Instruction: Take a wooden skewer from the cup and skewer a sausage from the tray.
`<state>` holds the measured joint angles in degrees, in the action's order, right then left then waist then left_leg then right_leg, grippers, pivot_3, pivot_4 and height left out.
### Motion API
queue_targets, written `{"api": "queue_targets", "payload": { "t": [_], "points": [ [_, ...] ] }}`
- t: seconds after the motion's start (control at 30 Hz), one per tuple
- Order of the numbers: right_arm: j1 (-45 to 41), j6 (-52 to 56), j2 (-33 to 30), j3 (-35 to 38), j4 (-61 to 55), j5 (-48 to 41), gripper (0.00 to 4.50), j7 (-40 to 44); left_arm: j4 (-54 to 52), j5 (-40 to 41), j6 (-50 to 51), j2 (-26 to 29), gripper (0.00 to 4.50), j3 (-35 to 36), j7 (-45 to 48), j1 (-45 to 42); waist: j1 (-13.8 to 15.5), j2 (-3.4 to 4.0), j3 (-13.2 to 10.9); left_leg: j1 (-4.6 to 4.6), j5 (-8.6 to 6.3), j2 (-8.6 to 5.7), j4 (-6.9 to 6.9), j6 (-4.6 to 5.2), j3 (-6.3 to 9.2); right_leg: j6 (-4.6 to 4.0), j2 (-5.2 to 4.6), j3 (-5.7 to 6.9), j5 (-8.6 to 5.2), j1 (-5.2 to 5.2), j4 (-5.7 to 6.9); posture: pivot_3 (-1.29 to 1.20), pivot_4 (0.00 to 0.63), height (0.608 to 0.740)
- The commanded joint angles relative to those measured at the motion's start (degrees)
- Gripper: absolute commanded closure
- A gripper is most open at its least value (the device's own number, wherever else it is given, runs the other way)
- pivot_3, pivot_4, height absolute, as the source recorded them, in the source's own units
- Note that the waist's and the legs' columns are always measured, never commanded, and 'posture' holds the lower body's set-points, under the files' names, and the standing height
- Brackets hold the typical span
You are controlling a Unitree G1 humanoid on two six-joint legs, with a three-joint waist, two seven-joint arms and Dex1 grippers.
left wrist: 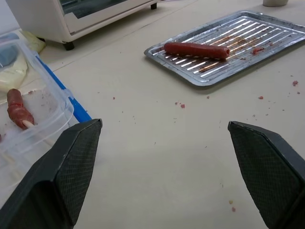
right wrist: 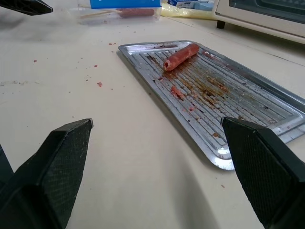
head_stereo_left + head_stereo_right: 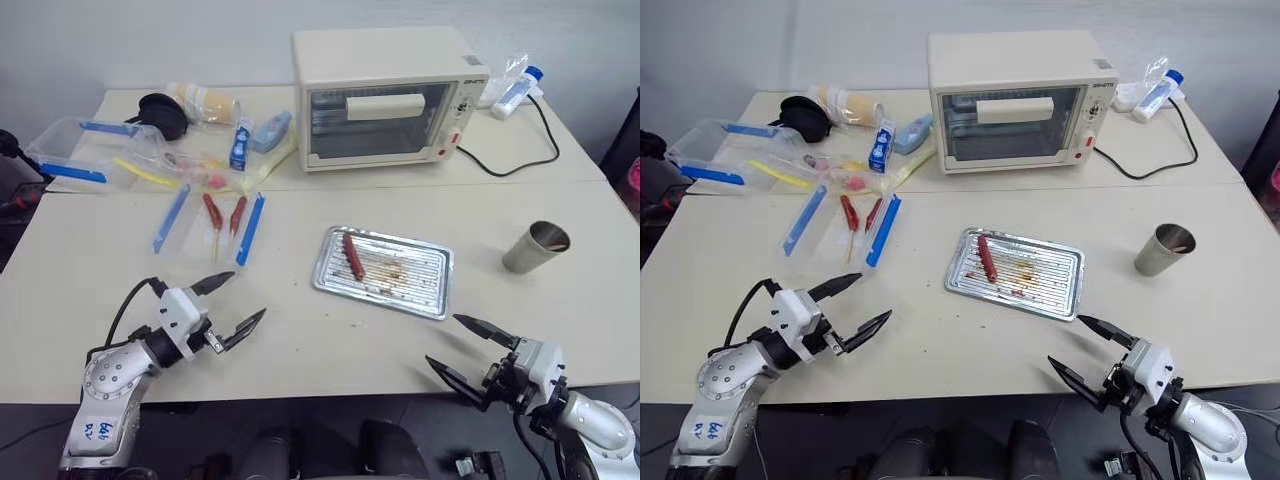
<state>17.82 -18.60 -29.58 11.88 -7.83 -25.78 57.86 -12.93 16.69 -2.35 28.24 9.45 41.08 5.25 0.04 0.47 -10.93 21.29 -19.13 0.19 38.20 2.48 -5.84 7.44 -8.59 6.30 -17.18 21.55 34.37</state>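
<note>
We judge the task barely begun: nothing is held and the sausage on the tray is not skewered yet. Our left gripper (image 3: 228,304) hovers above the near left part of the pale beige desk (image 3: 300,350), its two black fingers spread wide on nothing. Our right gripper (image 3: 470,353) hangs at the near edge toward the right corner, fingers likewise spread and empty.

The small grey tapered metal cup (image 3: 535,247) stands upright near the right edge of the desk, well apart from both grippers. Something pale shows at its rim, but we cannot tell whether that is the thin wooden skewer.

The shallow rectangular silver tray (image 3: 425,285), ridged and stained with brown grease, lies in the middle of the desk. One slim reddish-brown sausage (image 3: 353,256) lies at its far left end, unpierced.

What remains, in our judgement, is all of it: reach the cup, likely with the right arm, draw a skewer out, carry it to the tray and push it through the sausage.
</note>
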Motion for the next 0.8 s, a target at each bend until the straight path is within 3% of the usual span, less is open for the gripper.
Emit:
{"api": "queue_targets", "payload": {
  "t": [0.03,0.13,0.27,0.33,0.5,0.63,0.8],
  "points": [
    [-0.17,1.17,-1.17,2.10,-3.74,-3.01,0.00,-0.45,-1.92,3.54,1.54,1.24,0.01,0.63,2.24,0.22,0.02,0.00,0.00,0.00,-0.01,0.00,0.00,-0.01,0.00,0.00,0.00,-0.01,0.00,0.00,-0.01,0.00,0.150,0.740],
    [0.10,5.51,-3.15,5.74,-8.22,-7.01,0.00,-2.63,-4.91,10.98,8.15,4.57,0.01,1.02,7.95,0.27,0.02,0.01,0.00,0.01,0.00,0.04,0.02,-0.01,0.00,-0.01,-0.06,-0.06,0.00,0.00,0.01,0.00,0.150,0.740],
    [4.33,9.99,-7.58,19.60,-10.69,-12.24,0.00,-4.56,-7.93,20.40,15.19,8.44,0.01,-0.14,14.99,-4.60,0.78,0.06,0.00,0.04,-0.03,0.04,0.04,-0.05,0.09,-0.03,-0.13,-0.30,-0.01,-0.05,-0.07,0.00,0.150,0.740],
    [7.93,9.64,-10.02,29.31,-6.65,-12.04,0.00,-3.39,-6.88,20.22,15.60,6.97,0.01,-2.29,14.72,-10.46,1.96,0.09,-0.01,0.04,-0.07,-0.01,0.06,-0.13,0.13,-0.03,-0.07,-0.29,-0.01,-0.08,-0.32,0.00,0.150,0.740],
    [13.59,8.36,-12.26,42.51,1.67,-11.25,0.00,0.57,-2.40,18.14,14.94,4.34,0.01,-8.38,19.18,-17.79,1.98,-0.02,0.07,-0.06,0.02,-0.12,-0.07,0.04,-0.03,0.01,0.14,-0.12,0.00,-0.15,-0.33,0.00,0.150,0.740],
    [14.59,10.65,-15.96,46.50,3.47,-10.82,0.00,2.37,2.79,17.39,13.20,1.89,0.01,-9.88,21.06,-23.17,1.12,0.02,0.09,-0.10,0.07,-0.11,-0.06,0.13,-0.20,0.04,0.16,-0.08,0.02,-0.09,-0.29,0.00,0.150,0.740],
    [10.46,23.33,-29.45,42.79,0.02,-9.21,0.00,2.40,4.31,16.41,11.93,-1.37,0.01,-10.30,20.13,-24.96,-0.19,0.05,0.11,-0.22,0.07,-0.05,-0.06,0.15,-0.34,0.07,0.10,-0.26,0.04,-0.07,-0.23,0.00,0.150,0.740]
  ]
}}
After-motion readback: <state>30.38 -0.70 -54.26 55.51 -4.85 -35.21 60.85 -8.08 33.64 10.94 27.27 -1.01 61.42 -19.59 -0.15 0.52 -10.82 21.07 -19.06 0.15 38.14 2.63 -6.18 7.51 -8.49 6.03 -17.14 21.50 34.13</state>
